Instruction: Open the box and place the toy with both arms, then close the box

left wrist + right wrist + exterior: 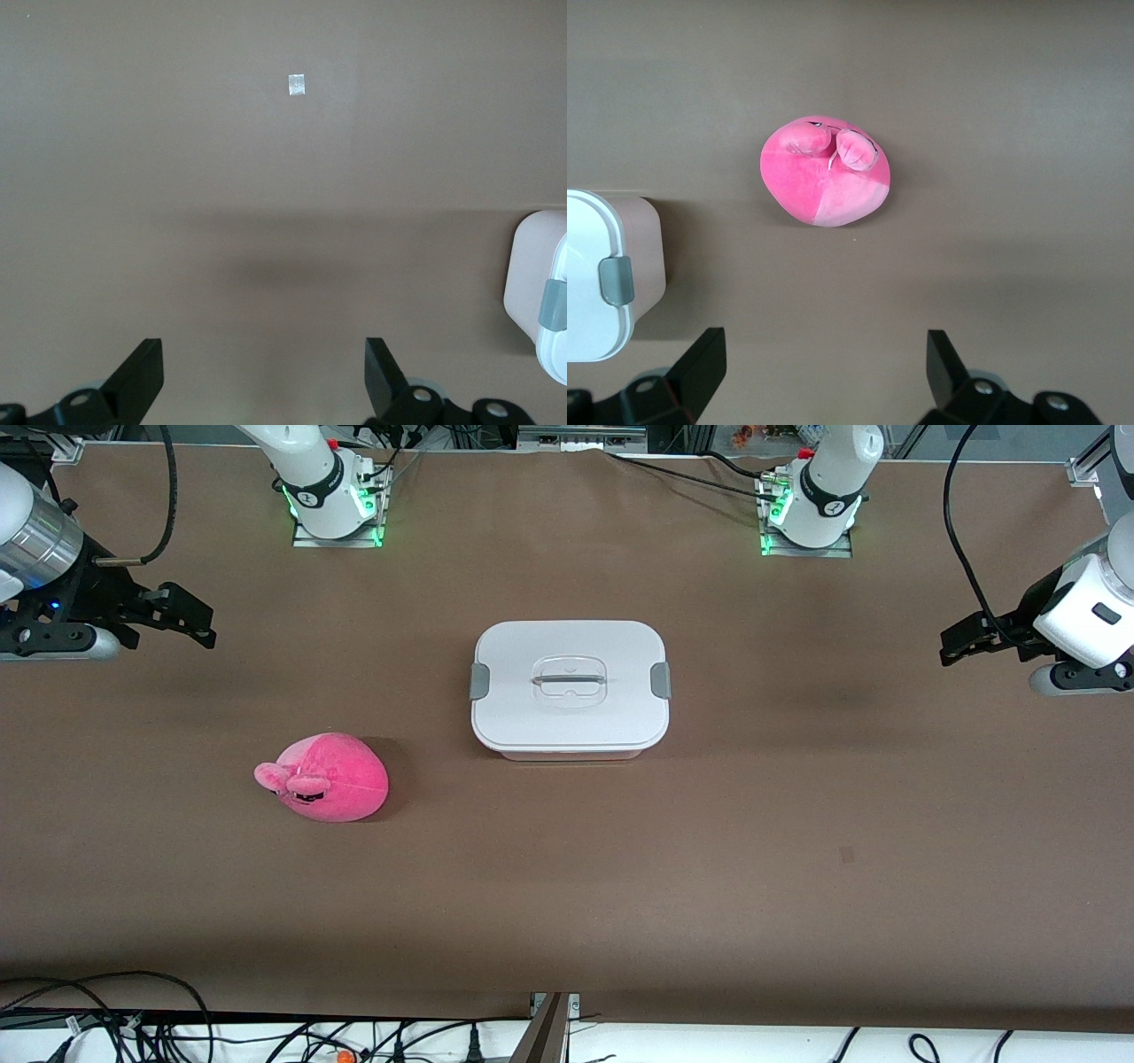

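Note:
The box [570, 688] stands shut in the middle of the table, its white lid on, a grey clip at each end and a clear handle on top. The pink plush toy [326, 777] lies on the table, nearer to the front camera than the box and toward the right arm's end. My right gripper [197, 622] hangs open and empty over the right arm's end of the table. In the right wrist view [824, 376] the toy [826, 173] and one end of the box [594, 274] show. My left gripper [955, 646] hangs open and empty over the left arm's end. The left wrist view [263, 379] shows a box corner [532, 292].
The brown table [709, 824] carries a small pale patch [847, 856], which also shows in the left wrist view [298, 85]. Both arm bases stand along the table edge farthest from the front camera. Cables [133, 1027] lie below the edge nearest the camera.

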You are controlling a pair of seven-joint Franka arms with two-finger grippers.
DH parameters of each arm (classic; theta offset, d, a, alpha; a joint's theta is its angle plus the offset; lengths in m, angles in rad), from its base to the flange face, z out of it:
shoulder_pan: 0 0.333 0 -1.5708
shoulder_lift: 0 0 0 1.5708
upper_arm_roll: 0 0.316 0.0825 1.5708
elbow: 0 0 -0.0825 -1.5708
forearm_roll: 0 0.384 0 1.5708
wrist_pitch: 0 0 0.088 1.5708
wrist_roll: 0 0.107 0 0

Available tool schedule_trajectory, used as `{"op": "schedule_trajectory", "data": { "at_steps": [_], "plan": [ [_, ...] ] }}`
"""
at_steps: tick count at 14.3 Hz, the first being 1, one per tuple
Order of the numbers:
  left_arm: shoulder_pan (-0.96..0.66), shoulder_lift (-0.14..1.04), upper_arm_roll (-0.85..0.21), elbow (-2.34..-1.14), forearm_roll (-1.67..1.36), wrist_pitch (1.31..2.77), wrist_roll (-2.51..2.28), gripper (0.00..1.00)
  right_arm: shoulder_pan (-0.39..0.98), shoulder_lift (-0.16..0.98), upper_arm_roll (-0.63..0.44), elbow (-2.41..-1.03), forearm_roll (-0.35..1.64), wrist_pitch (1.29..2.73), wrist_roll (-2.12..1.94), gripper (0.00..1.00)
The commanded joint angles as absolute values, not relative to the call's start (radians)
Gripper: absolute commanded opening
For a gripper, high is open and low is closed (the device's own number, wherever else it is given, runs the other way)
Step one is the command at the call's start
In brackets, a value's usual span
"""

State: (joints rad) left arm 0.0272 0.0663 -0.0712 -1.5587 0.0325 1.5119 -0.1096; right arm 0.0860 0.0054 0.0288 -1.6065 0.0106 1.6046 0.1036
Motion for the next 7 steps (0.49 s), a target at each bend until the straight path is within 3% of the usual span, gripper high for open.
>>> {"op": "schedule_trajectory", "data": {
  "at_steps": [1,7],
  "plan": [
    [0.026,0.081,-0.075,-1.525,0.054,1.486,-0.106,1.0,0.087,0.011,0.031,-1.582,0.012,1.586,0.089,1.0],
    [0.02,0.081,-0.08,-1.528,0.037,1.482,-0.106,1.0,0.087,0.011,0.031,-1.583,0.014,1.586,0.092,1.0]
  ]
}}
